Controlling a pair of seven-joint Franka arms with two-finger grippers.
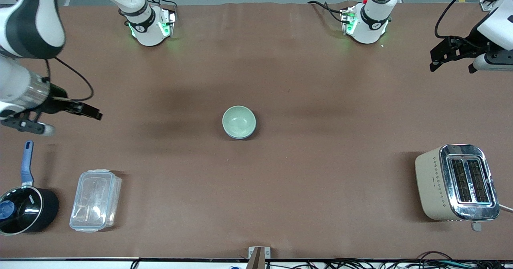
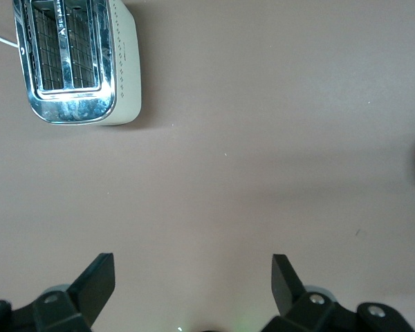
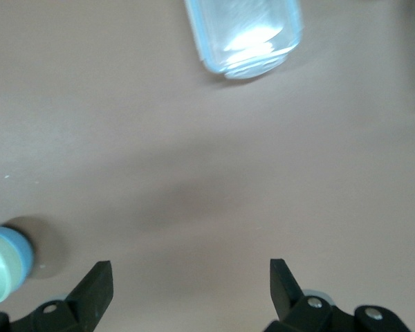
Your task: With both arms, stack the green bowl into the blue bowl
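We see a wide desk (image 1: 304, 80) covered in matte brown sheeting, with grey floor along its upper edge and loose black cables along its lower edge. At the middle of the desk sits the small round pale mint-green bowl (image 1: 239, 121), nested inside the small round medium-blue bowl (image 1: 240, 135), of which only a thin rim shows beneath it. Both stand upright, mouths facing up; being round, they have no long axis we can name. Their surfaces look smooth and plain, the green one faintly glossy inside.

Toward the right arm's end, nearer the front camera, we find a black saucepan with a blue handle (image 1: 24, 205) and, beside it, a clear plastic rectangular lidded box (image 1: 95, 200). Toward the left arm's end stands a cream two-slot toaster with a chrome top (image 1: 457, 183).

The left gripper (image 2: 194, 283) hangs over bare desk at the left arm's end, fingers spread wide and holding nothing. The right gripper (image 3: 190, 285) hangs over bare desk above the saucepan's end, likewise spread and empty.
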